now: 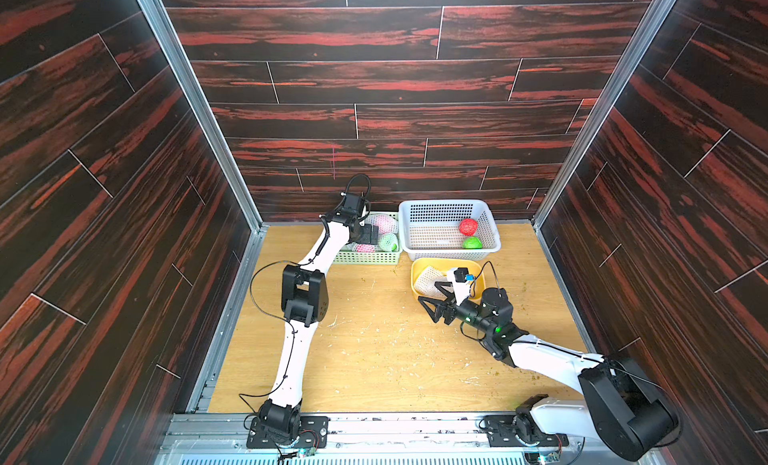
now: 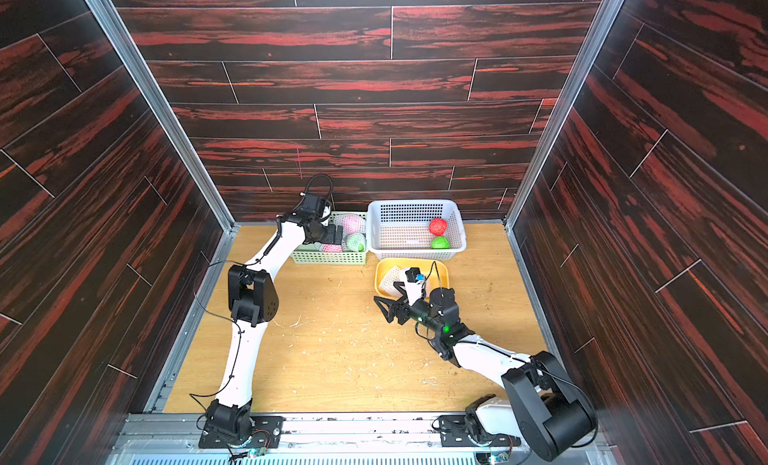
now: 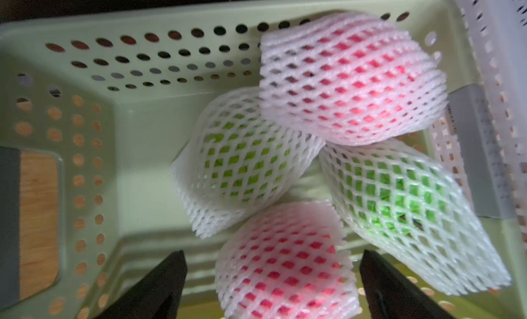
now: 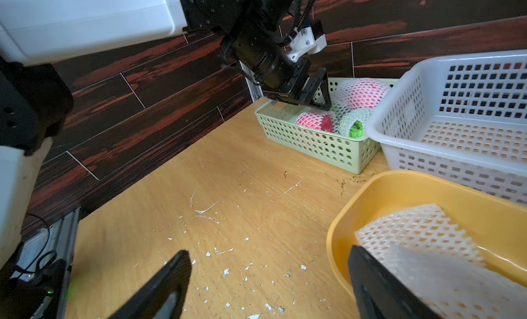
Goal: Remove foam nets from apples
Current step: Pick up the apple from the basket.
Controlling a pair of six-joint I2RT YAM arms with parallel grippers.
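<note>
Reaching to the far edge in both top views, the left arm (image 1: 332,238) leans over a green basket (image 1: 365,257) of apples (image 1: 388,242) wrapped in foam nets (image 1: 384,224). Just right of it a white basket (image 1: 449,204) holds a bare red apple (image 1: 468,226) and a bare green apple (image 1: 472,243). Nearer, a yellow tray (image 1: 478,278) carries an empty net (image 1: 428,281), with the right fingers (image 1: 430,307) spread at its near left corner. From the left wrist, the left fingers (image 3: 159,286) stand wide apart above four netted apples, two red and two green, the nearest red one (image 3: 285,263) lying between them with a gap on each side. From the right wrist, the right fingers (image 4: 162,289) are spread wide, one over the tabletop (image 4: 228,189) strewn with white scraps (image 4: 205,210), one over the tray's rim by the empty net.
</note>
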